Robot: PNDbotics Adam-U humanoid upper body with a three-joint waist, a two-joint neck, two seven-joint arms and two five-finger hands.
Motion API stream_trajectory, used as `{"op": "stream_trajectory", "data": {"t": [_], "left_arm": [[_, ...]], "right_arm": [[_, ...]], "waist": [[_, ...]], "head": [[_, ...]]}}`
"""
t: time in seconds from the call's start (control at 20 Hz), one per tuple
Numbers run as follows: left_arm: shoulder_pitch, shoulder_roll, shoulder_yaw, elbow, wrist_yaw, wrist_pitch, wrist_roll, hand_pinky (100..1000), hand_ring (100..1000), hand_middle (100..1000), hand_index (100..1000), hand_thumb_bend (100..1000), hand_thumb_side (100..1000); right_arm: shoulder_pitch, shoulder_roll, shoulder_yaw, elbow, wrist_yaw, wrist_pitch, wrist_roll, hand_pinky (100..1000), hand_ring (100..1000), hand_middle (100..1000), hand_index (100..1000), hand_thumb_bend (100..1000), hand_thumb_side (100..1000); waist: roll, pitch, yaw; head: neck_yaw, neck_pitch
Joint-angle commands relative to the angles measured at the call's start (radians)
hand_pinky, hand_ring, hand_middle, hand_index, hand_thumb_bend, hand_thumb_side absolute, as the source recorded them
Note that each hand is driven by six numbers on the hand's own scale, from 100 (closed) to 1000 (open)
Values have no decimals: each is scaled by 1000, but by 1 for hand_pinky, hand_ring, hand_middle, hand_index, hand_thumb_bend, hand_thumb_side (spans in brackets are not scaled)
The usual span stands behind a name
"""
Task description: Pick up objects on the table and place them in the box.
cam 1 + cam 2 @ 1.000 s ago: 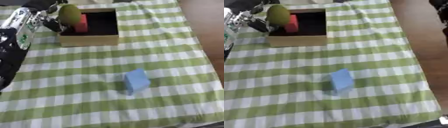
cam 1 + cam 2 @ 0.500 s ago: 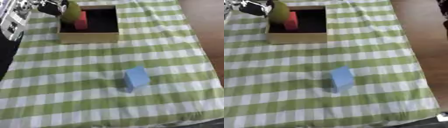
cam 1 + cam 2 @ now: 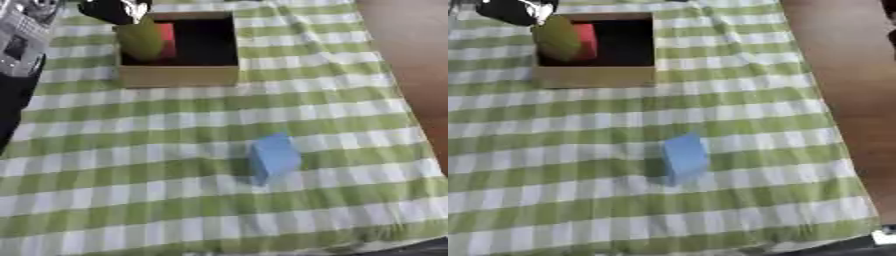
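At the upper left of the frame the left hand (image 3: 115, 9) hangs over the near-left corner of the box (image 3: 179, 76), its fingers open above a yellow-green object (image 3: 141, 40) that stands low inside the box beside a red block (image 3: 166, 41). The step in hand looks like the drop: the fingers have let go and lift away. Toward the lower centre a blue block (image 3: 274, 156) lies alone on the checked bench (image 3: 105, 175), probably the next pick. The right hand just shows at the right edge.
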Motion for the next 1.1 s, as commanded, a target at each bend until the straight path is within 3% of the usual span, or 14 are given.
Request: {"op": "stream_trajectory", "data": {"t": [0.05,0.1,0.35,0.4,0.55,0.6,0.65,0.75,0.9,1.0,1.1], "left_arm": [[-19,23,24,-49,17,16,18,810,852,777,882,100,247],[-17,25,31,-71,27,23,34,800,843,772,881,100,110],[28,71,66,-266,216,53,158,782,821,759,867,100,296],[43,86,72,-307,261,62,184,773,812,751,859,100,385],[101,135,95,-435,395,95,269,759,802,743,852,100,478],[122,152,104,-475,431,108,298,754,799,742,850,100,502],[143,167,112,-517,463,118,326,753,799,741,850,100,509],[188,194,130,-593,529,129,385,747,795,739,848,100,543],[250,217,156,-624,630,97,488,736,792,737,843,100,571],[300,227,172,-628,687,58,556,731,792,741,843,100,566],[357,234,185,-628,730,21,608,728,792,741,842,100,565]], "right_arm": [[-9,-30,-7,-20,-4,-2,-1,996,871,621,896,100,584],[-12,-37,-6,-20,-5,-8,-2,993,871,622,895,100,558],[-44,-112,9,-20,-6,-70,-15,976,870,626,888,100,541],[-52,-132,13,-20,-4,-86,-20,968,870,627,885,100,535],[-75,-210,31,-20,12,-146,-38,953,869,632,879,100,526],[-81,-242,40,-20,24,-168,-41,941,871,633,875,100,454],[-85,-275,51,-20,40,-191,-41,940,871,638,874,100,468],[-90,-349,77,-19,84,-232,-36,926,874,648,870,100,378],[-99,-456,114,1,163,-288,-42,903,881,678,866,100,155],[-110,-525,146,25,229,-331,-52,889,887,708,868,100,100],[-120,-588,182,48,309,-369,-66,878,889,731,870,100,100]], "waist": [[-12,-32,-1],[-14,-33,0],[-23,-36,9],[-25,-36,11],[-35,-36,17],[-39,-36,20],[-43,-36,22],[-52,-35,26],[-63,-35,31],[-70,-35,33],[-76,-33,34]], "head": [[-5,9],[-7,11],[-19,13],[-22,13],[-33,13],[-38,13],[-40,13],[-47,13],[-49,13],[-51,13],[-55,13]]}}
